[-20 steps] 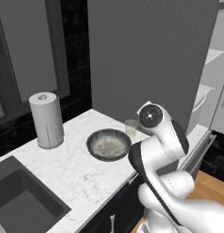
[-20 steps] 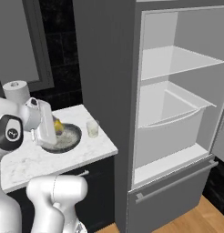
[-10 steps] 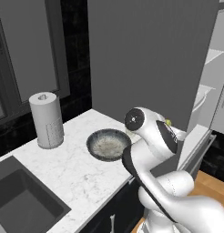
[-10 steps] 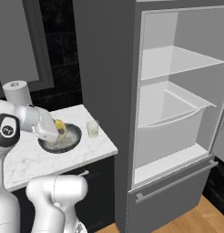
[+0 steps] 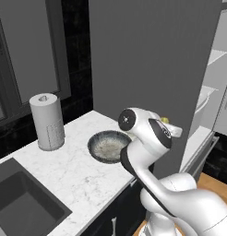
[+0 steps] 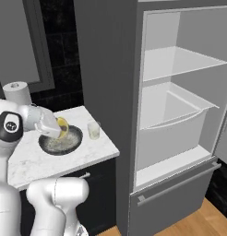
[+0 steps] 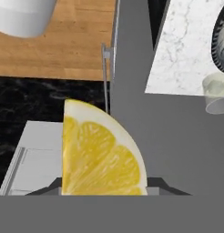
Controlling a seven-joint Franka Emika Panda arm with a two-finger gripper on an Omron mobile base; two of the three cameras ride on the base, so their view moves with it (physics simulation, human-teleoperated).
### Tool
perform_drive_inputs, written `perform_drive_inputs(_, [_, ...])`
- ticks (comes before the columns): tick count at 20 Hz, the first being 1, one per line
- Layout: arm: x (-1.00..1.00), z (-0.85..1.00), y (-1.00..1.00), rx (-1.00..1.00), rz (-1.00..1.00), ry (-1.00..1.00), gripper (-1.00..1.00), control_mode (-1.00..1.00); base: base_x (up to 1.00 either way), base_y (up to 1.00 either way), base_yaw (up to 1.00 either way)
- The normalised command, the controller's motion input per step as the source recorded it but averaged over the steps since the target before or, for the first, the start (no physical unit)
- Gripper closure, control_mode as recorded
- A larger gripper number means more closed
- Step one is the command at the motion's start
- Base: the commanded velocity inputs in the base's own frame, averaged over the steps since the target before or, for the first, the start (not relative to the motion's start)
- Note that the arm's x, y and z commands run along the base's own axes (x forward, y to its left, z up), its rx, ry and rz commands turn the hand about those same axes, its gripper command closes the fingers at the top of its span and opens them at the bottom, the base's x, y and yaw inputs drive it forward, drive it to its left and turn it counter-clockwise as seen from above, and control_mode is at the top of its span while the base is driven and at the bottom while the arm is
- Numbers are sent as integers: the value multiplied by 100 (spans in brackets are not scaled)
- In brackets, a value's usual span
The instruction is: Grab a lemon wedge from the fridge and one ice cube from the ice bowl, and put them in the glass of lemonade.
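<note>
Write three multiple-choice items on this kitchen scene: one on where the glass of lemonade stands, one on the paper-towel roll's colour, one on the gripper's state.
1. Where is the glass of lemonade?
A. on a fridge shelf
B. on the counter beside the ice bowl
C. in the sink

2. What colour is the paper-towel roll?
A. white
B. red
C. green

3. What is the gripper doing?
A. hanging open
B. gripping the glass
C. holding the lemon wedge

Answers:
1 B, it stands on the marble right next to the ice bowl.
2 A, the roll is white.
3 C, the lemon wedge sits between its fingertips.
</note>
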Motion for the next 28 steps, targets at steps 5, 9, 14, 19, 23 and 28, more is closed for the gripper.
perform_drive_inputs(5, [32,-8,0,-7,0,-1,100,-100,0,0,0])
perform_drive_inputs(9, [25,-1,0,-14,0,0,100,-100,0,0,0])
perform_drive_inputs(14, [31,-13,0,-11,0,0,100,-100,0,0,0])
perform_drive_inputs(19, [26,-14,0,-2,0,0,100,-100,0,0,0])
perform_drive_inputs(23, [22,-17,5,0,0,3,100,-100,0,0,0])
perform_drive_inputs(28, [21,-9,7,0,0,4,100,-100,0,0,0])
